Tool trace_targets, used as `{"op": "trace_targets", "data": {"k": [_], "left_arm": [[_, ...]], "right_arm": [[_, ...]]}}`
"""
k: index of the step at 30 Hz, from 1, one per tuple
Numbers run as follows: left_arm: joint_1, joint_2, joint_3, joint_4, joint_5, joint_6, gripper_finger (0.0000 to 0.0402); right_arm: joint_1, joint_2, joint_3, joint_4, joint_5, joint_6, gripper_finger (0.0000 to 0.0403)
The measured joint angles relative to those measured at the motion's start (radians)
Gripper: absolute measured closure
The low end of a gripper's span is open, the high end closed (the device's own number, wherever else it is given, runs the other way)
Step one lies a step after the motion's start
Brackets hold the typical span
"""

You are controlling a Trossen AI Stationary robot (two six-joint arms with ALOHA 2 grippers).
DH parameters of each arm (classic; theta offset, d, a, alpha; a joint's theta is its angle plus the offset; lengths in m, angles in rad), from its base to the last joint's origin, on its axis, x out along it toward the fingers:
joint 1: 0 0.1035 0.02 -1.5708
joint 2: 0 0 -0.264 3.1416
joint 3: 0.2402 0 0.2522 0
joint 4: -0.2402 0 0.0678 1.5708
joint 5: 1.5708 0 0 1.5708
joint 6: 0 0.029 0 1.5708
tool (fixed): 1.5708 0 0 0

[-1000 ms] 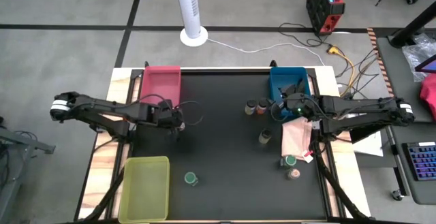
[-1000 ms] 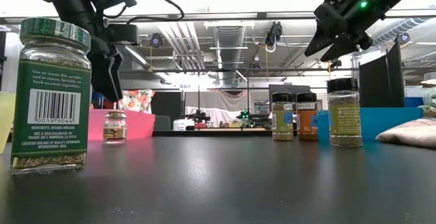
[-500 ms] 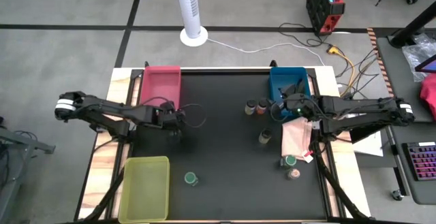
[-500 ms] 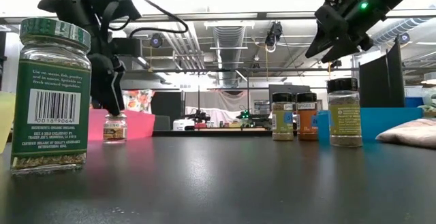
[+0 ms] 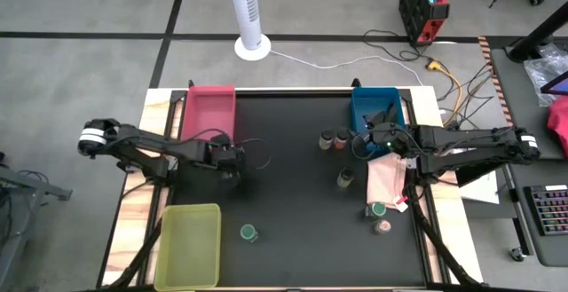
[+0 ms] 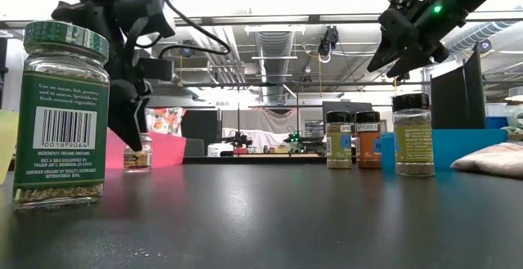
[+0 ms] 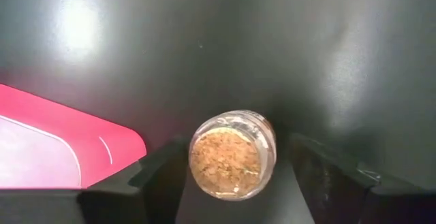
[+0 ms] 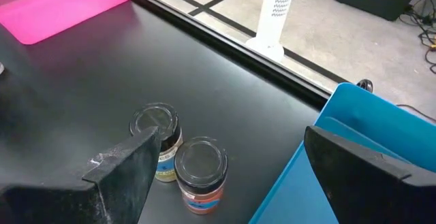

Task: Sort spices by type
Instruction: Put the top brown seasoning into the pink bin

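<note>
Cork-topped jar (image 7: 232, 154) stands between the lowered left gripper's (image 7: 231, 173) open jaws, not yet gripped.

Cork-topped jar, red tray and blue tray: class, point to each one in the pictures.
Cork-topped jar (image 7: 232, 157): left wrist view, on its cork top.
Red tray (image 5: 209, 108): high view, on its bare floor.
Blue tray (image 8: 381, 132): right wrist view, on its inner wall.

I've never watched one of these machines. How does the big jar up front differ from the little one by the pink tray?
The green-lidded jar wears a green label with a barcode; the small jar has a cork-coloured top. The green-lidded jar stands alone near the yellow-green tray, with no arm near it; the small jar sits beside the pink tray, between the open fingers of the left gripper. Both are upright glass jars on the black table.
</note>
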Motion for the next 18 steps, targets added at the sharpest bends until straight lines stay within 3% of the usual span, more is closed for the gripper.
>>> {"op": "trace_targets", "data": {"k": [8, 18], "left_arm": [[-0.001, 0.013, 0.003, 0.009, -0.005, -0.018, 0.0258], [-0.002, 0.011, 0.029, -0.021, 0.009, -0.019, 0.0258]], "right_arm": [[0.000, 0.000, -0.001, 0.000, 0.000, 0.000, 0.0049], [0.000, 0.000, -0.001, 0.000, 0.000, 0.000, 0.0049]]}}
